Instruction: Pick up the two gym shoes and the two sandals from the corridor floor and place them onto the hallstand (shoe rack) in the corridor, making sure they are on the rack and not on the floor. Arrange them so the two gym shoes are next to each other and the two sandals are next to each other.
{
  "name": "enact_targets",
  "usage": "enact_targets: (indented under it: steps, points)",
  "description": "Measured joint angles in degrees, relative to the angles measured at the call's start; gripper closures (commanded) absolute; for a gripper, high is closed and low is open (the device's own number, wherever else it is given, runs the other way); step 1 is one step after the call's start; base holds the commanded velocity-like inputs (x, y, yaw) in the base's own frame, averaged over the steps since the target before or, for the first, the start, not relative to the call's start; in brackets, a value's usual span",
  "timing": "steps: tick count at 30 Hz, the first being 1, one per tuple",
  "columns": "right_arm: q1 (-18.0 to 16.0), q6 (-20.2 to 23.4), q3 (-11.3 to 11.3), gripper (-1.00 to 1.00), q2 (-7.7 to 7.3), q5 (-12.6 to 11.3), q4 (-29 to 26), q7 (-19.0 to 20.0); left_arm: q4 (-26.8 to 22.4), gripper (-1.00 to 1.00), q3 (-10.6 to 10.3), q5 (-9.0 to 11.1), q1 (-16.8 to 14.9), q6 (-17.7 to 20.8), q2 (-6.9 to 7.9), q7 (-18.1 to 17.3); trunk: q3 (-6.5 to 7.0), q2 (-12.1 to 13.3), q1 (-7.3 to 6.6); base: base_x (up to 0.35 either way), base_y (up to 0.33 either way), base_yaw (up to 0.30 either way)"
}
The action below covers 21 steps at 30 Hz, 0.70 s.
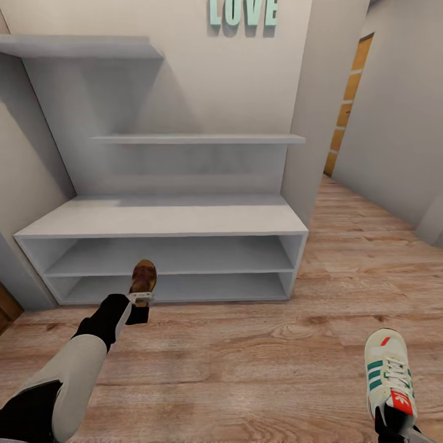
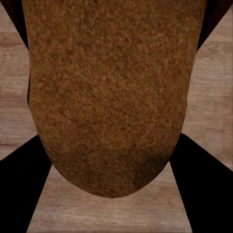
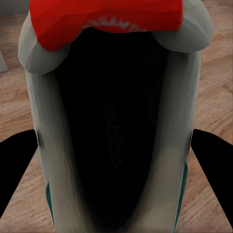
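Brown leather sits between my left gripper's (image 1: 142,299) fingers (image 2: 19,189): they clench the sandal (image 1: 144,276), toe toward 12 o'clock, held in front of the rack's (image 1: 184,216) lower shelves. My right gripper (image 1: 392,424), at 5 o'clock, grasps a gym shoe (image 1: 387,371) by the heel, above the floor (image 1: 258,363), a finger (image 3: 17,165) on each side of the shoe.

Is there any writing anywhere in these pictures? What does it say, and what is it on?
"LOVE": pale green letters on the wall above the hallstand; their tops are cut off by the picture's edge.
White lettering on the red tongue patch of the gym shoe: too blurred to read.
Dark print on that shoe's insole: "adidas".
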Motion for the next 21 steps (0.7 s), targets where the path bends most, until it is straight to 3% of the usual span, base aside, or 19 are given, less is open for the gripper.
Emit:
enact_targets:
  steps: [3, 21]
  points:
    - [0.0, 0.0, 0.0, 1.0, 0.0, 0.0, -0.01, 0.0, -0.02, 1.0, -0.01, 0.09, -0.05, 0.47, 0.22, -0.07, -0.81, -1.2, 0.66, 0.0, 0.0, 0.0]
    - [0.0, -0.06, -0.09, 1.0, -0.26, 0.01, -0.11, 0.0, -0.1, 1.0, -0.02, 0.07, 0.0, 0.76, 0.39, -0.11, -2.42, -1.22, 0.65, 0.022, 0.0, 0.0]
